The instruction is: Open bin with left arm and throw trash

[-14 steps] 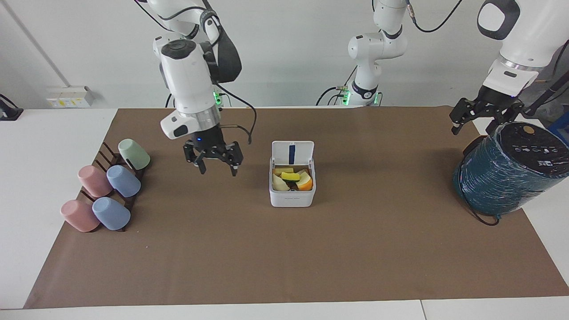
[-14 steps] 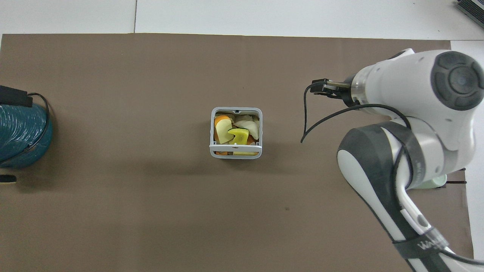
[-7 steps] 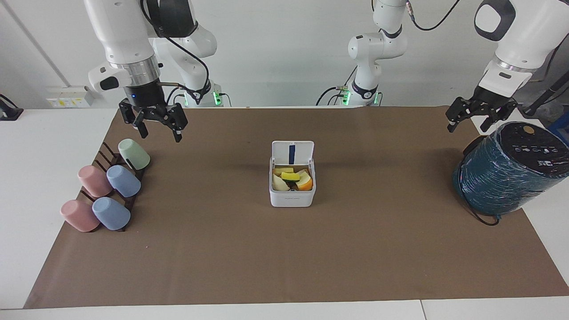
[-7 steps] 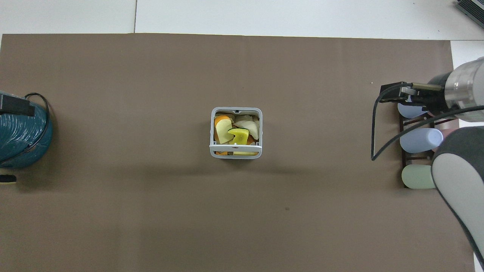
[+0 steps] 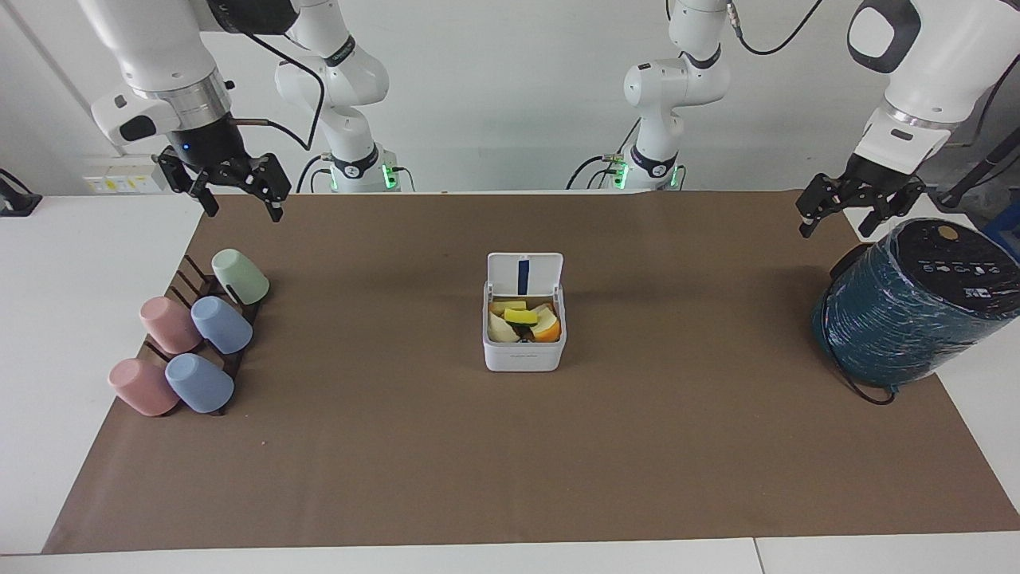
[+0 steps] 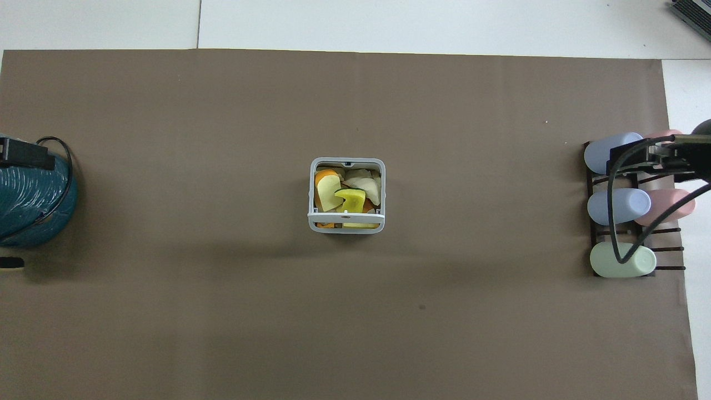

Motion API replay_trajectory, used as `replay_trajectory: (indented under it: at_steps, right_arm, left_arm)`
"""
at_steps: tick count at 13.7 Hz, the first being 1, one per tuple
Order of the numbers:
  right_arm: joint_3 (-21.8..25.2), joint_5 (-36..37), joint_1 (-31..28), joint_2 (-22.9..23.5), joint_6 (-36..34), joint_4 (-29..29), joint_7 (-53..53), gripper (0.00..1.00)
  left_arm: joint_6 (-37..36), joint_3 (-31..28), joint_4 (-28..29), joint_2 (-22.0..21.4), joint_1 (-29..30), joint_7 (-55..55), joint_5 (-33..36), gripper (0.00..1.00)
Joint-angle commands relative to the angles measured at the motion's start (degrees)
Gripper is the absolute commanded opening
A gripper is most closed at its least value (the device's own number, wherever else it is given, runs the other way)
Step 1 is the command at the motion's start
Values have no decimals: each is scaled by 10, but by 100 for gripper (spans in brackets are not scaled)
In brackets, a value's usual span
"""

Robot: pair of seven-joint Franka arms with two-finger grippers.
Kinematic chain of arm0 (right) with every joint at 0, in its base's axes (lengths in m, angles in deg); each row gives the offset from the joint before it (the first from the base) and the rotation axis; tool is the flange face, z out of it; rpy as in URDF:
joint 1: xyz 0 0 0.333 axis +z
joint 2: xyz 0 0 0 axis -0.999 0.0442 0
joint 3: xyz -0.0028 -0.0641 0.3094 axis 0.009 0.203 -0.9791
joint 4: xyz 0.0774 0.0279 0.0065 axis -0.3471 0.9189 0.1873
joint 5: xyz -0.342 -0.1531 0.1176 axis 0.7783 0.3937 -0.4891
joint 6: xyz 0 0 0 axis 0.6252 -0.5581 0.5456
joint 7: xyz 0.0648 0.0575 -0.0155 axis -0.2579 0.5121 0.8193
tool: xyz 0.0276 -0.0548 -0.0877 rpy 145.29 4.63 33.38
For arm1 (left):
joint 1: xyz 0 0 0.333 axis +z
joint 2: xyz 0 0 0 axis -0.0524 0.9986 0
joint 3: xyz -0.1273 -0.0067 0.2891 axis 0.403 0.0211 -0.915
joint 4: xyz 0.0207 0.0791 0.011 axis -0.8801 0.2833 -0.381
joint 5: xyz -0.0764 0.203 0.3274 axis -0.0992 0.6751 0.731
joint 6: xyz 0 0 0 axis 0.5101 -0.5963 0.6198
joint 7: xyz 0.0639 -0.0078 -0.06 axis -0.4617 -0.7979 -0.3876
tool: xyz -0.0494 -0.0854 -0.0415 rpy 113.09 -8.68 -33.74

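The small white bin (image 5: 523, 356) stands mid-table with its hinged lid (image 5: 524, 274) swung up, on the side nearer to the robots. Inside lie the trash scraps: a yellow-orange wedge (image 5: 547, 325), a bright yellow piece (image 5: 520, 316) and a white lump (image 5: 500, 328). The overhead view shows the bin's rim (image 6: 346, 227) and the yellow piece (image 6: 351, 198) in it. My right gripper (image 5: 239, 199) is open and empty, up in the air over the mat's corner by the cup rack. My left gripper (image 5: 838, 222) is open and empty, up beside the teal cylinder's top.
A big dark teal wrapped cylinder (image 5: 908, 307) with a cable stands at the left arm's end. A dark rack with several pastel cups (image 5: 191, 343) lies at the right arm's end. The left arm's base stands at the back. Brown mat (image 5: 510, 462) covers the table.
My right gripper has swung away from beside the bin, up and toward the right arm's end of the table. My left gripper has barely shifted. The bin and trash have not moved.
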Motion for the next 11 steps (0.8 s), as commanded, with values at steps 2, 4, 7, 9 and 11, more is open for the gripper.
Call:
replay_trajectory:
  at_steps: [2,4,7,9,11]
  right_arm:
    - [-3,-10,-7,1,-18,4,13,100]
    - [-1,-10,-11,1,-40,-3,52,100]
    - [0,-10,-16,1,-52,-5,52,100]
    - [0,-3,-16,1,-51,-4,46,100]
    - [-1,-3,-14,1,-48,-4,38,100]
  left_arm:
    - [5,-1,10,-11,-2,-3,-2,100]
    - [5,-1,11,-11,-2,-2,-2,100]
    - [5,-1,16,-12,-2,-2,-2,100]
    - [6,-1,16,-12,-2,-2,-2,100]
    - [6,-1,16,-12,-2,-2,-2,100]
